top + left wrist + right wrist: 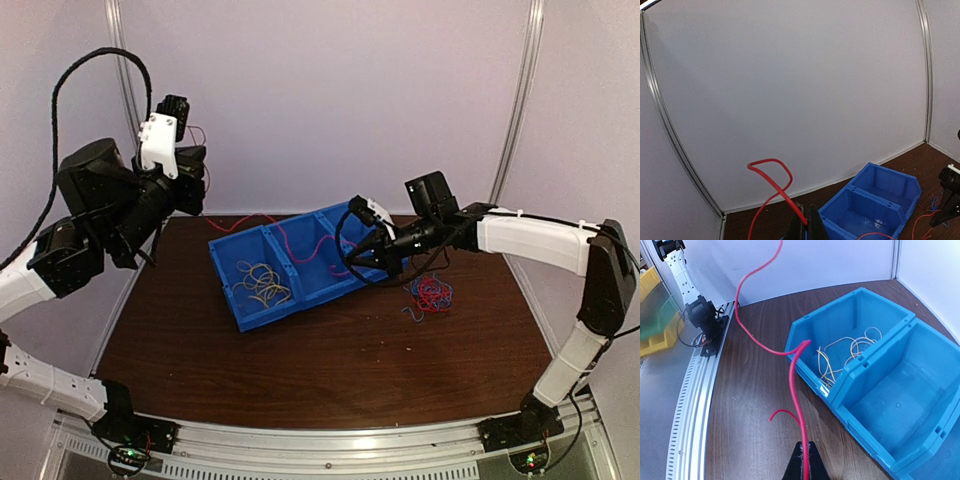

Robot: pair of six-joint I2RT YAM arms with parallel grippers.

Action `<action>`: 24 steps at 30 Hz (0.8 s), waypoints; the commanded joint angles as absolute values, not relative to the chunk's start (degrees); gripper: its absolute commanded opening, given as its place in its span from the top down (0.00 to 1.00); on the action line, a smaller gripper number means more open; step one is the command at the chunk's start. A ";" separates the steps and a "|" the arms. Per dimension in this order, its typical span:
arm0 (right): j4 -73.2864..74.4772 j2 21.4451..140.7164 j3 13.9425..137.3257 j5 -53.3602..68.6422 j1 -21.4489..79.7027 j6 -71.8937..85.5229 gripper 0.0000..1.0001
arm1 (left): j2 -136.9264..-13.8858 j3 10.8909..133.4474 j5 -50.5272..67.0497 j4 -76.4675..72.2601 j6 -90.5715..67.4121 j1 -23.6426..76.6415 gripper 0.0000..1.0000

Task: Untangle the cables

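Brown table (330,370): left gripper (807,224) and right gripper (804,461) both pinching the red cable (799,420). Advice: draw apart slowly, watching the tangle (430,293) for snags.

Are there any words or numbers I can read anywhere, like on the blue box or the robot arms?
None can be read in any view.
The blue bin is plain.
The red cable carries no print.
The little boards at the arm bases are too small to tell.
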State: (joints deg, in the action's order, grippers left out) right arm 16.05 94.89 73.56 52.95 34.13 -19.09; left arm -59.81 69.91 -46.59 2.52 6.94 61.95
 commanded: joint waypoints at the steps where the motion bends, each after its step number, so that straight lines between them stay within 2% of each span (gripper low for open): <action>1: 18.22 96.14 80.11 47.64 38.52 -18.51 1.00 | -63.43 74.03 -46.41 10.97 1.44 58.01 1.00; 11: 15.54 108.57 93.97 37.09 44.70 -8.19 1.00 | -66.29 71.92 -30.39 13.49 -12.08 47.47 1.00; 21: 12.37 122.75 107.79 36.44 46.90 1.33 1.00 | -71.03 71.32 -28.29 10.39 -17.34 42.72 1.00; 24: 11.90 128.35 113.86 35.37 47.30 3.34 1.00 | -72.22 69.79 -24.54 7.23 -19.77 40.41 1.00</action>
